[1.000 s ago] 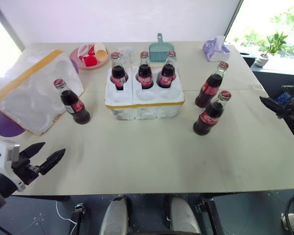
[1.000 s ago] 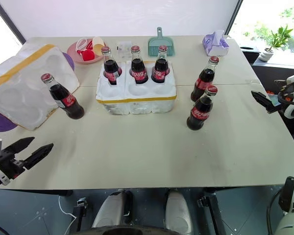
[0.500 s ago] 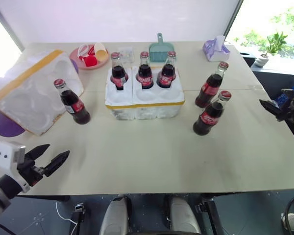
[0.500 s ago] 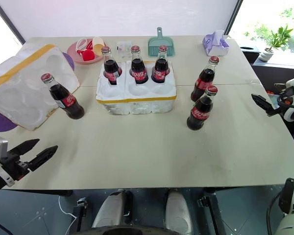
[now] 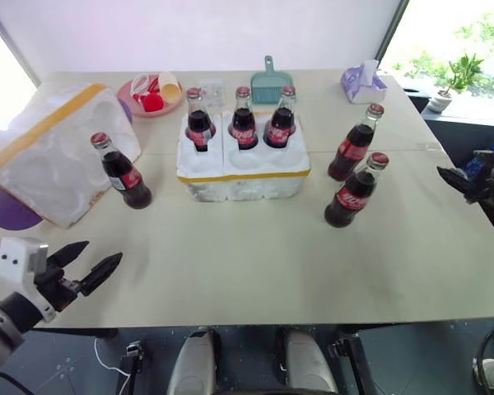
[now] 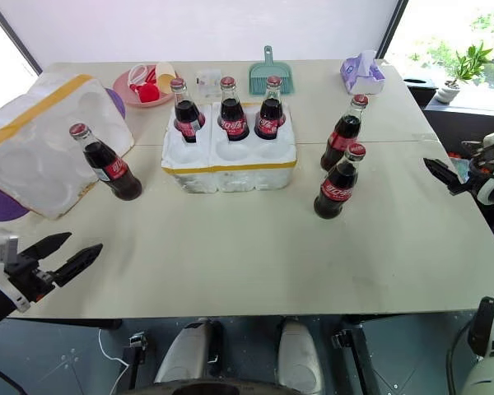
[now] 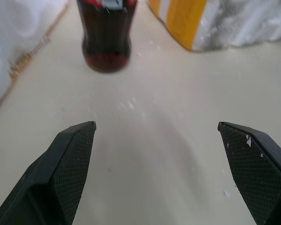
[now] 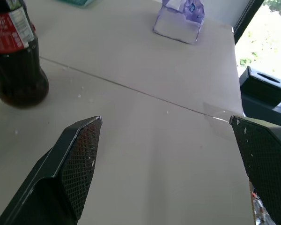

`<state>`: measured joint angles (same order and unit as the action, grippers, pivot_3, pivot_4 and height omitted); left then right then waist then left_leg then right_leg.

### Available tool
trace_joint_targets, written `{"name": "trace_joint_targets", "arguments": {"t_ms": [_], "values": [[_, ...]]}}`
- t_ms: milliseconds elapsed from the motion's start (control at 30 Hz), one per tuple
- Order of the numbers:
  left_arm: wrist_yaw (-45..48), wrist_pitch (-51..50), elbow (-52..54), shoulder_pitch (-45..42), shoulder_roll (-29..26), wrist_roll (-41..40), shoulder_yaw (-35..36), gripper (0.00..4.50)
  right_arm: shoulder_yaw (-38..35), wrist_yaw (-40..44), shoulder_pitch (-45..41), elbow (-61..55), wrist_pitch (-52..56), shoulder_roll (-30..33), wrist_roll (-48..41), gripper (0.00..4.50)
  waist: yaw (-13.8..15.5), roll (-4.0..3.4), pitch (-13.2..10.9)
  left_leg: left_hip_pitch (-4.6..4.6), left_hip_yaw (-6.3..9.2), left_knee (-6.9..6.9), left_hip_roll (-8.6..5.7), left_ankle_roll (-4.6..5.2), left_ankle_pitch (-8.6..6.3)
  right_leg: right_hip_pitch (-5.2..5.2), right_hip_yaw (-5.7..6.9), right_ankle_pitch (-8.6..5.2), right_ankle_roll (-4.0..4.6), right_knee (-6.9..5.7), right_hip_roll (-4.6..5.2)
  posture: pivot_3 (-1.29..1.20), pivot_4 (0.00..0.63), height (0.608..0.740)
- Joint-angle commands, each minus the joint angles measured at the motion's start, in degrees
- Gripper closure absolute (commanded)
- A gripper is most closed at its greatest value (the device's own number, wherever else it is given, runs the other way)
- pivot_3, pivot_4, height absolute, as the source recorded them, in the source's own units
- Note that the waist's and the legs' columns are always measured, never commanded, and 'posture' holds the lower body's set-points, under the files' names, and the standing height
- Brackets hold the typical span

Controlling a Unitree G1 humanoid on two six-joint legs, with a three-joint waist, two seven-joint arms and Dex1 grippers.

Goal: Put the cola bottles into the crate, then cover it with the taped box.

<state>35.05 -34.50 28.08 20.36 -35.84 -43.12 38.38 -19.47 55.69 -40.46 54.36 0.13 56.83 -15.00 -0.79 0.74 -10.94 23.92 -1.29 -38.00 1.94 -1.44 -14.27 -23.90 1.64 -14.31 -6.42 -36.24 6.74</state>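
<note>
A pale surface seen from above, with the robot's two arms at its near corners. In the middle sits the crate, a low white foam block with a yellow tape band round its front. Three cola bottles stand upright in its back row of wells: one at the left, one in the middle, one at the right. The front row of wells looks empty, so the loading appears to be half done.

Three more bottles wait on the surface. One stands to the left of the crate, just beside the taped box. Two stand to the right, one farther back and one nearer the front, close together.

The taped box, large and white with a yellow band, lies tipped on its side at the far left, its hollow facing the middle. It is parked out of the way, likely because it goes on last as the cover.

The left claw hovers low near the left front edge, spread wide and holding nothing. Its wrist view looks straight at the left bottle, which suggests that bottle is its next target. The right claw hangs beyond the right edge, also wide and empty, facing toward the pair of bottles.

Along the back edge are a pink plate of toys, a green dustpan and a tissue pack, none part of the job.
</note>
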Motion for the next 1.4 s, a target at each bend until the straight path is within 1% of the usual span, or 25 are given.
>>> {"name": "trace_joint_targets", "arguments": {"t_ms": [33, 133, 300, 400, 500, 633, 900, 1100, 1200, 1267, 1333, 1400], "values": [[-3.28, 0.15, 0.26, -4.5, -0.44, -1.0, 0.65, 0.14, 0.74, 8.86, -9.02, -3.71, 6.63, 6.38, -2.44, 0.0, 0.06, -0.27, 0.02, 0.01, 0.0, -0.01, -0.01, 0.0, 0.0, -0.01, -0.01, 0.02, -0.03, 0.0, 0.01, 0.0, 0.15, 0.736], [-4.29, 0.16, -1.12, -8.66, -1.1, 0.44, -1.64, 0.14, 4.27, 18.54, -16.92, -8.56, 14.27, 8.83, -3.92, 0.0, 0.01, -0.31, 0.03, 0.0, 0.0, 0.08, -0.01, 0.02, -0.01, -0.04, 0.01, 0.09, -0.18, 0.01, 0.01, 0.0, 0.15, 0.736], [-5.45, 2.07, -7.05, -16.42, -2.12, 4.73, -6.19, 0.14, 9.5, 27.12, -27.45, -15.98, 24.74, 8.6, -5.6, 0.0, -0.1, -0.29, 0.05, 0.0, 0.01, 0.11, 0.02, 0.05, -0.04, -0.07, 0.03, 0.1, -0.19, 0.0, -0.03, 0.0, 0.15, 0.736], [-6.3, 4.52, -12.03, -21.76, -2.05, 8.12, -8.71, 0.14, 11.88, 32.26, -29.82, -23.94, 32.81, 7.99, -9.19, 0.0, 0.01, -0.33, 0.04, 0.01, 0.0, 0.1, 0.01, 0.05, -0.03, -0.09, 0.03, 0.1, -0.19, -0.01, -0.02, 0.0, 0.15, 0.736], [-6.25, 7.01, -16.18, -26.62, -1.02, 10.76, -11.9, 0.14, 12.53, 34.75, -28.9, -32.96, 38.81, 6.93, -13.68, 0.0, 0.3, -0.32, 0.04, 0.08, 0.01, 0.1, 0.0, 0.04, -0.04, -0.11, 0.05, 0.11, -0.21, -0.01, -0.01, 0.0, 0.15, 0.736], [-4.24, 10.21, -21.45, -31.83, 0.09, 13.97, -17.0, 0.14, 11.67, 34.57, -26.12, -40.81, 43.25, 5.72, -17.86, 0.0, 0.38, -0.26, 0.04, 0.14, 0.01, 0.04, -0.02, 0.04, -0.03, -0.13, 0.06, 0.16, -0.29, -0.01, 0.0, 0.0, 0.15, 0.736], [-1.57, 13.35, -28.98, -35.99, -0.01, 17.02, -19.54, 0.14, 9.57, 31.23, -22.05, -50.44, 49.38, 3.91, -24.83, 0.0, 0.22, -0.25, 0.04, 0.22, 0.01, 0.02, -0.01, 0.04, -0.03, -0.25, 0.04, 0.18, -0.32, -0.09, 0.01, 0.0, 0.15, 0.736], [-0.8, 15.71, -33.0, -39.98, 1.57, 19.27, -22.44, 0.14, 9.02, 28.62, -19.47, -53.75, 51.02, 3.01, -27.47, 0.0, 0.55, -0.23, 0.04, 0.26, 0.01, -0.02, -0.02, 0.04, -0.03, -0.25, 0.05, 0.19, -0.33, -0.09, 0.02, 0.0, 0.15, 0.736], [0.91, 16.01, -32.02, -40.28, 1.84, 18.4, -22.34, 0.9, 9.22, 27.99, -18.78, -54.41, 50.92, 3.22, -28.17, 0.0, 0.54, -0.23, 0.03, 0.31, 0.01, -0.07, -0.02, 0.04, -0.03, -0.26, 0.04, 0.21, -0.37, -0.08, 0.02, 0.0, 0.15, 0.736], [1.87, 13.78, -30.3, -40.41, 0.83, 16.69, -21.51, 1.67, 9.67, 27.83, -18.55, -54.62, 51.43, 3.82, -28.34, 0.0, 0.54, -0.22, 0.03, 0.32, 0.01, -0.07, -0.02, 0.04, -0.03, -0.27, 0.05, 0.22, -0.37, -0.08, 0.02, 0.0, 0.15, 0.736], [3.74, 10.86, -28.22, -40.37, -1.33, 14.81, -20.41, 1.66, 9.92, 27.61, -18.37, -54.82, 52.04, 4.25, -28.48, 0.0, 0.43, -0.2, 0.02, 0.34, 0.02, -0.07, -0.02, 0.03, -0.03, -0.3, 0.05, 0.22, -0.37, -0.08, 0.02, 0.0, 0.15, 0.736], [6.43, 6.66, -25.47, -40.41, -4.4, 11.51, -18.8, 1.66, 9.86, 27.22, -17.62, -55.52, 50.34, 4.28, -27.48, 0.0, 0.22, -0.15, -0.01, 0.42, 0.02, -0.07, -0.02, 0.04, -0.03, -0.39, 0.05, 0.22, -0.37, -0.08, 0.02, 0.0, 0.15, 0.736]]}}
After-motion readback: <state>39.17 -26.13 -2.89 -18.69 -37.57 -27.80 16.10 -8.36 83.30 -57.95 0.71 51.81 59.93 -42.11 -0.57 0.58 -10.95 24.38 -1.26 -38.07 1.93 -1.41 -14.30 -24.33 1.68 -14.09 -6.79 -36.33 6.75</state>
